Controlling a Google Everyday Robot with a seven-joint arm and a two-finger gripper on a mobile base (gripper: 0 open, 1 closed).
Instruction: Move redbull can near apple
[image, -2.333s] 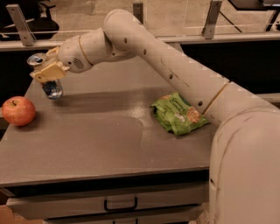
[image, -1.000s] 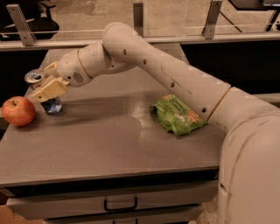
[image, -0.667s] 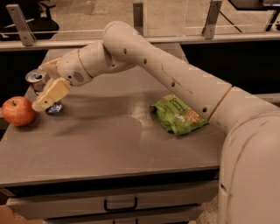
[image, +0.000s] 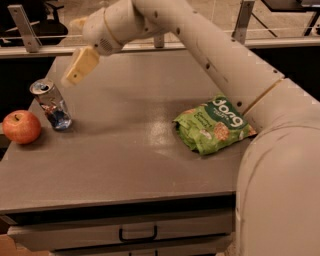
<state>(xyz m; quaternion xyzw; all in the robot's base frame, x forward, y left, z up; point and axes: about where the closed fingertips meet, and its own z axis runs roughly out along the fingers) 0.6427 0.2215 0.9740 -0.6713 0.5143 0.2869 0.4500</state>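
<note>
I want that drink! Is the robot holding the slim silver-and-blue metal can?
No, the gripper hangs above and to the right of the slim silver-and-blue metal can, clear of it.

Open worktop (image: 125, 165) across middle and front. Left edge crowded: can (image: 51, 105) just beside apple (image: 21, 126). Snack bag (image: 212, 125) blocking right side. Tool (image: 71, 52) spread wide, hanging above can, clear of it.

End effector (image: 76, 52) above redbull can (image: 51, 106) (apart)

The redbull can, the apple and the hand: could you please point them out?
redbull can (image: 51, 106), camera view, middle of its side.
apple (image: 21, 127), camera view, centre of its skin.
hand (image: 75, 50), camera view, above the can, between its fingertips.
</note>
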